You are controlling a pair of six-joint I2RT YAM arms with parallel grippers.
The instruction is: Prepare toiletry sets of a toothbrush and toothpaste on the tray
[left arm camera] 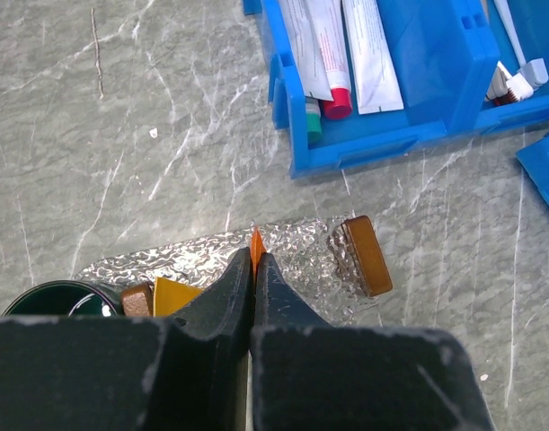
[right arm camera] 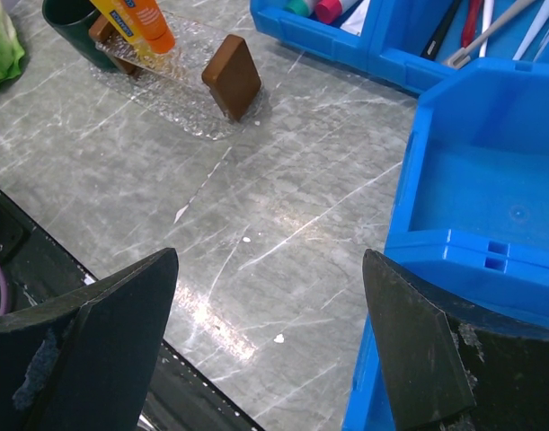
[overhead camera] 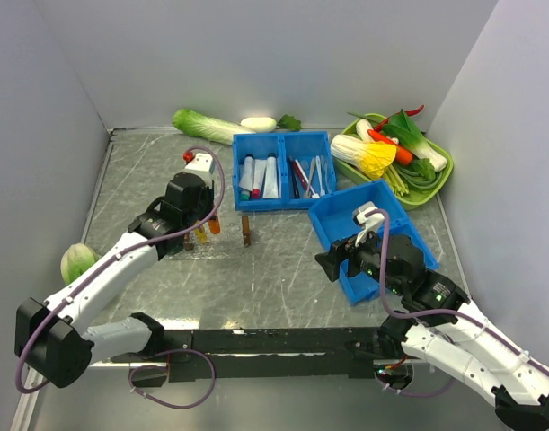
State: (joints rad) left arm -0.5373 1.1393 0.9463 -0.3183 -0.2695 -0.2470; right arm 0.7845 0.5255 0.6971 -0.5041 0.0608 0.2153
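grey marbled tabletop holds the clear tray (left arm camera: 292, 247) at nine o'clock. left gripper (left arm camera: 254, 262) is clenched on the orange toothpaste (left arm camera: 255, 241) above it. the tube looks light, soft and slick, so pinch the flat crimp. right gripper (right arm camera: 270, 269) gapes, empty. toothbrush (overhead camera: 296, 175) lies in the blue bin (overhead camera: 283, 203) at twelve.
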